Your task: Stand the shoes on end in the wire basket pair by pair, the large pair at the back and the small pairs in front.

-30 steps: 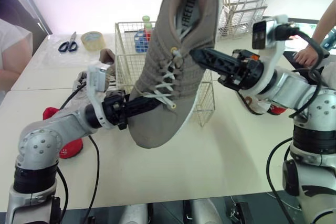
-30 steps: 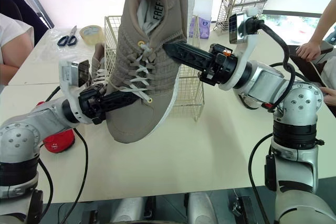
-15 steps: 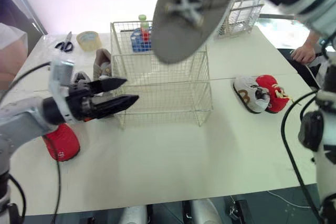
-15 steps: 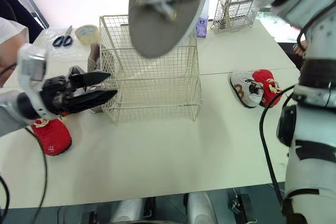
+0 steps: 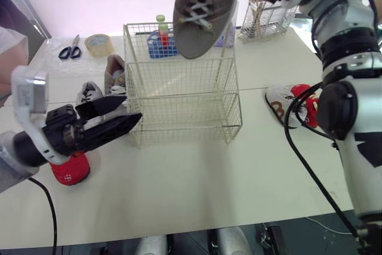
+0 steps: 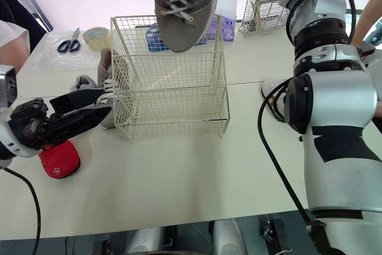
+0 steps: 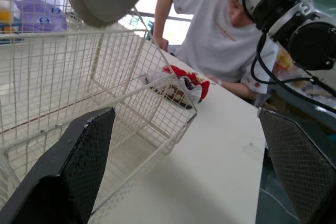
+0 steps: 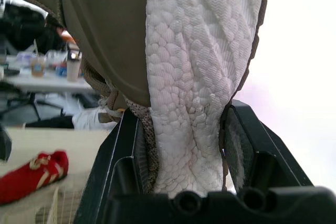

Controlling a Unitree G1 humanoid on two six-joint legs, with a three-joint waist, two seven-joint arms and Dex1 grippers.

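Shoe (image 5: 200, 10), taupe with pale laces and a pebbled white sole, hangs toe-down, clamped in the right gripper (image 8: 181, 129). Below it sits the wire basket (image 5: 185, 97). The left gripper (image 5: 132, 110) is spread apart beside the basket.

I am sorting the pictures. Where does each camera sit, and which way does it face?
Eyes: on the head, looking down at the basket; left arm, right arm show.
Left wrist: along the open left gripper toward the basket.
Right wrist: along the right gripper, shut on the shoe.
Shared: every view shows the shoe.
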